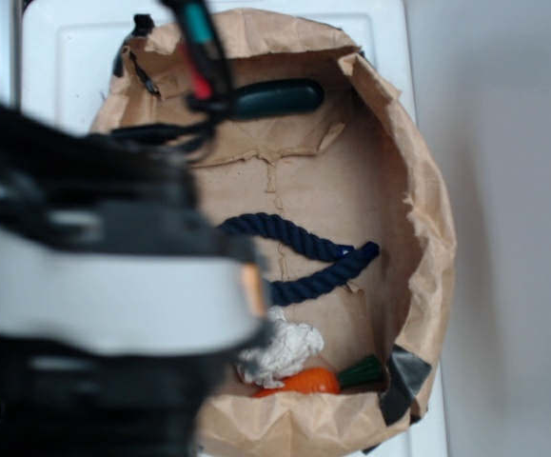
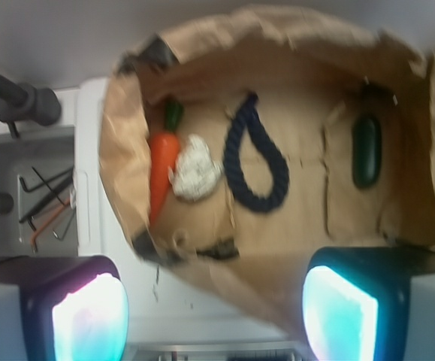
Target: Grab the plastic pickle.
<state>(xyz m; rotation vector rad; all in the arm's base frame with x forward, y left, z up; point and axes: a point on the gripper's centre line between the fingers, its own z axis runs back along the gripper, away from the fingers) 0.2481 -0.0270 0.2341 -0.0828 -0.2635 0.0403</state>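
The plastic pickle point(image 1: 277, 97) point(image 2: 367, 150) is a glossy, very dark green oblong lying on the floor of a shallow brown paper bag point(image 1: 425, 190) point(image 2: 127, 150), at the bag's far end in the exterior view and at the right in the wrist view. My gripper point(image 2: 215, 316) is open, its two glowing pads point(image 2: 89, 320) wide apart with nothing between them, held high above the bag's near rim. In the exterior view the blurred arm fills the left side and hides the gripper's fingers.
Inside the bag also lie a dark navy rope loop point(image 1: 299, 257) point(image 2: 256, 158), a crumpled white paper ball point(image 1: 280, 350) point(image 2: 194, 177) and an orange carrot with a green top point(image 1: 318, 379) point(image 2: 161, 162). Allen keys point(image 2: 48, 199) sit in a grey tray at left.
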